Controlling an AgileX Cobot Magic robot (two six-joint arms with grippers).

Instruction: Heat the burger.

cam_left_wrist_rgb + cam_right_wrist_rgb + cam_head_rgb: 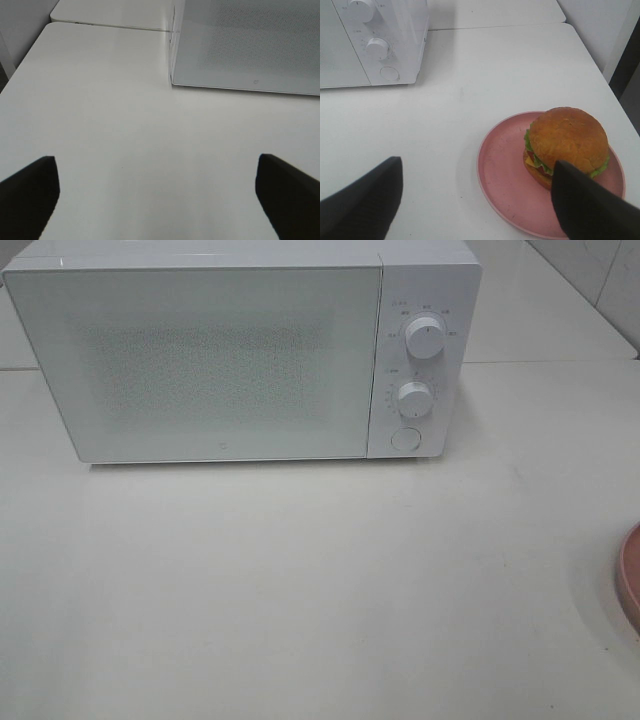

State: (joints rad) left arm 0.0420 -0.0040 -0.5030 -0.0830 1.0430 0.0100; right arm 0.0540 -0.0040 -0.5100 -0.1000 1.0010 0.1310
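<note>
A white microwave [240, 350] stands at the back of the white table [300, 580], its door closed, so its inside cannot be seen through the speckled front. Two round knobs [425, 340] and a round button [404, 438] sit down its right-hand panel.

The burger [567, 142] rests on a pink plate [505, 175] to the right of the microwave and well apart from it (the high camera catches only a sliver of the plate's rim at its right edge). The burger sits toward one side of the plate, leaving a bare stretch of pink beside it; green lettuce, red tomato and yellow cheese show under the bun.

The right gripper [480, 200] hovers above the plate with its jaws spread wide, gripping nothing. The left gripper [160, 195] is likewise spread wide over bare table near the microwave's front corner, empty.
</note>
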